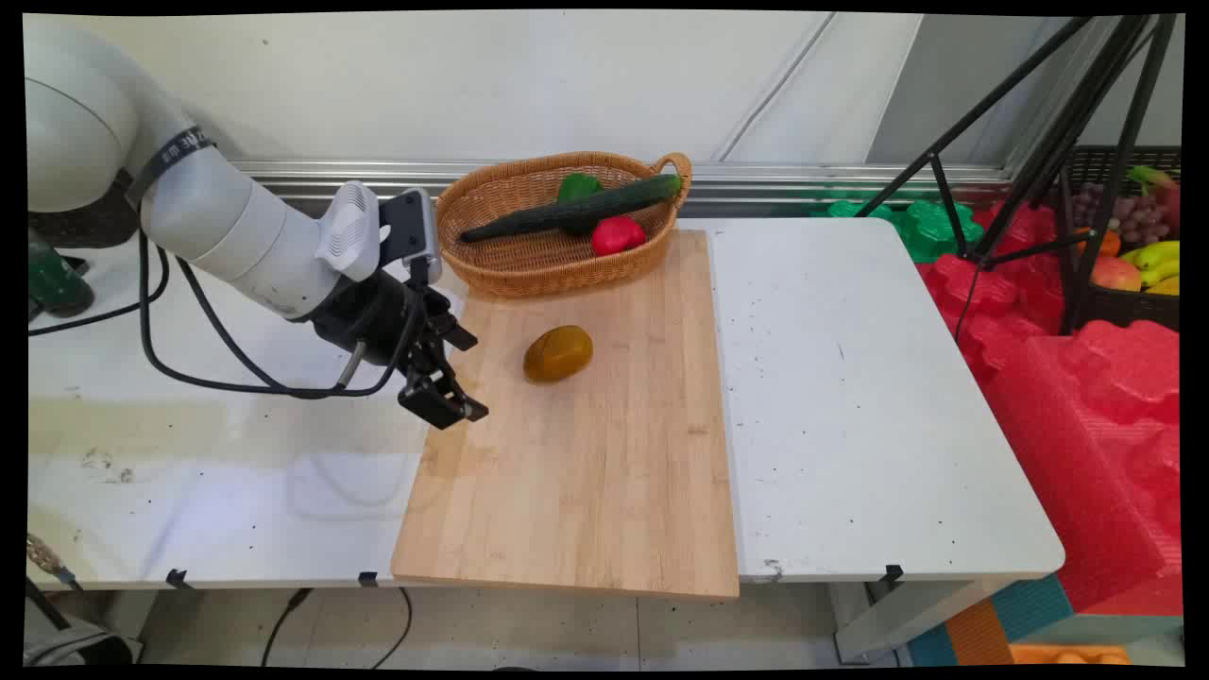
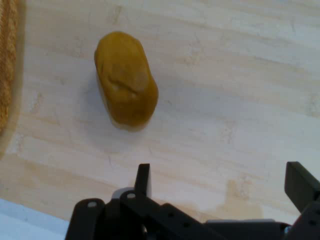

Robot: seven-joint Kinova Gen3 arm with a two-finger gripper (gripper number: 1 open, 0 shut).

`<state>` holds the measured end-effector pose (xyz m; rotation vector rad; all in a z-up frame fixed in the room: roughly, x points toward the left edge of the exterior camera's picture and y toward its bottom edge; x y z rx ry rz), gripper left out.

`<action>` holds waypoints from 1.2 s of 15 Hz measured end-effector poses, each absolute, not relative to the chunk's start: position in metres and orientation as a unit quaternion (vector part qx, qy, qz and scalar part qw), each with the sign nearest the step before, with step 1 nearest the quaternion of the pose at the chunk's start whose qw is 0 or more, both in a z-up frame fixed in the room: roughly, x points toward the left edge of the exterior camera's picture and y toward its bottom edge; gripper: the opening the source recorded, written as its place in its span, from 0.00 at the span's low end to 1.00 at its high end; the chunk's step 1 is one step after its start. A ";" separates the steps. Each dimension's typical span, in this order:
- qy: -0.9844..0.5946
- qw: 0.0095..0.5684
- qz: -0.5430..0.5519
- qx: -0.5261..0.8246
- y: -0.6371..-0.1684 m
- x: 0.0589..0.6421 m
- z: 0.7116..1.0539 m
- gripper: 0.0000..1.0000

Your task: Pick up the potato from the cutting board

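Note:
A brown, potato-like lump (image 1: 558, 353) lies on the wooden cutting board (image 1: 586, 472), in its far half. My gripper (image 1: 469, 374) hovers low over the board's left edge, just left of the lump, open with nothing between its fingers. In the hand view the lump (image 2: 126, 79) lies ahead and to the left of the open gripper (image 2: 222, 182), clear of both fingers, with bare board (image 2: 235, 100) around it.
A wicker basket (image 1: 529, 274) at the board's far end holds a dark cucumber (image 1: 576, 212), a green pepper (image 1: 578, 185) and a red pepper (image 1: 618, 234); its rim (image 2: 6, 65) shows in the hand view. A black tripod (image 1: 1030, 142), a fruit crate (image 1: 1133, 255) and red foam (image 1: 1086, 397) stand right of the table.

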<state>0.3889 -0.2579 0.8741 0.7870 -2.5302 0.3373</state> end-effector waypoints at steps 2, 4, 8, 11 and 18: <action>-0.918 0.240 0.128 0.288 -0.260 0.386 0.877 1.00; -0.914 0.248 0.135 0.292 -0.263 0.382 0.881 1.00; -0.902 0.262 0.154 0.307 -0.280 0.367 0.887 1.00; -0.895 0.266 0.164 0.318 -0.292 0.359 0.888 1.00; -0.886 0.255 0.170 0.347 -0.324 0.344 0.870 1.00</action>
